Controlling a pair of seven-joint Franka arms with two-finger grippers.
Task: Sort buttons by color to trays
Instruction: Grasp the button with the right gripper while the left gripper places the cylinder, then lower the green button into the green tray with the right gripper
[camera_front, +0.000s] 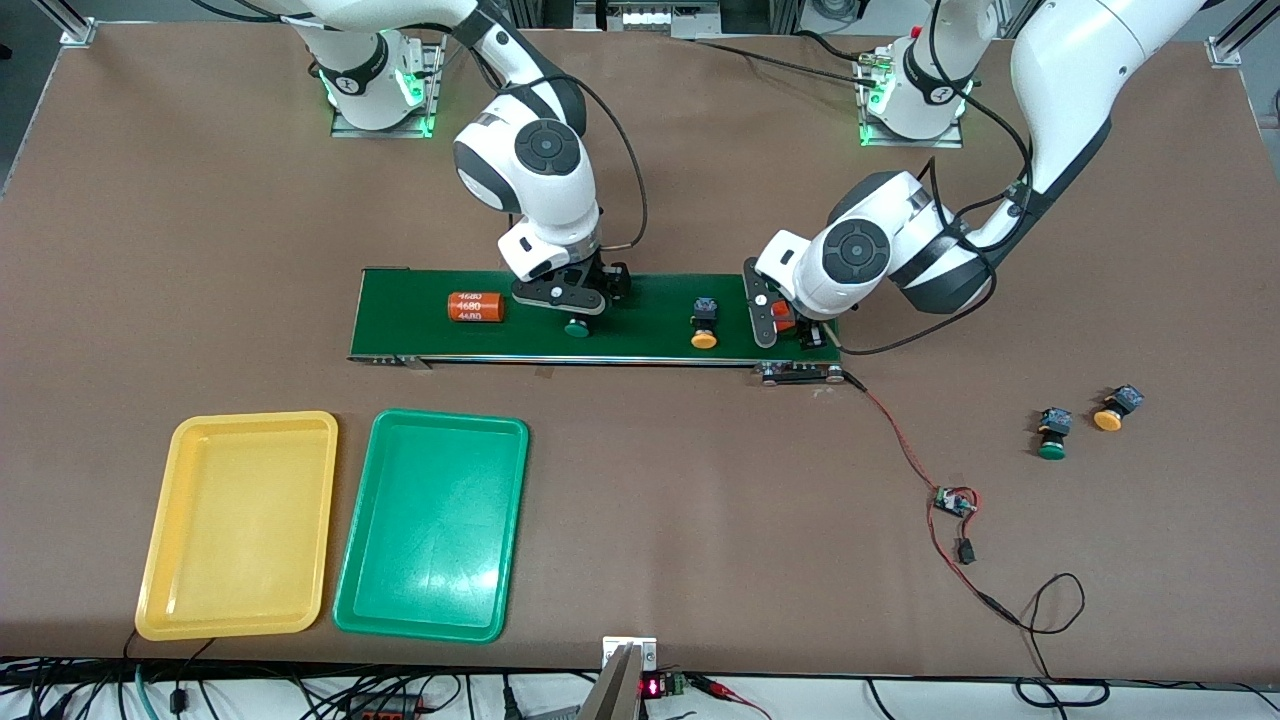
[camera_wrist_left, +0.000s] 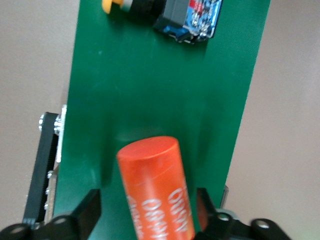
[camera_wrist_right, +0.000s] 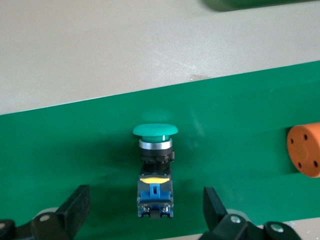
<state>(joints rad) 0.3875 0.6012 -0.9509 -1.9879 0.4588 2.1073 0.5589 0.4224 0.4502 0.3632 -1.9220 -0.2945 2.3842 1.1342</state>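
One conveyor belt (camera_front: 600, 315); two trays, yellow (camera_front: 240, 525) and green (camera_front: 432, 525); two orange cylinders (camera_front: 476, 307); four buttons: two on belt (camera_front: 704, 325), two on table (camera_front: 1053, 433). Left gripper (camera_wrist_left: 145, 212) released astride a cylinder; right gripper (camera_wrist_right: 145, 210) spread around green button (camera_wrist_right: 155, 170)

An orange cylinder (camera_front: 475, 307) lying on the long dark-green conveyor belt (camera_front: 660, 300) reads "4680" three times in white.
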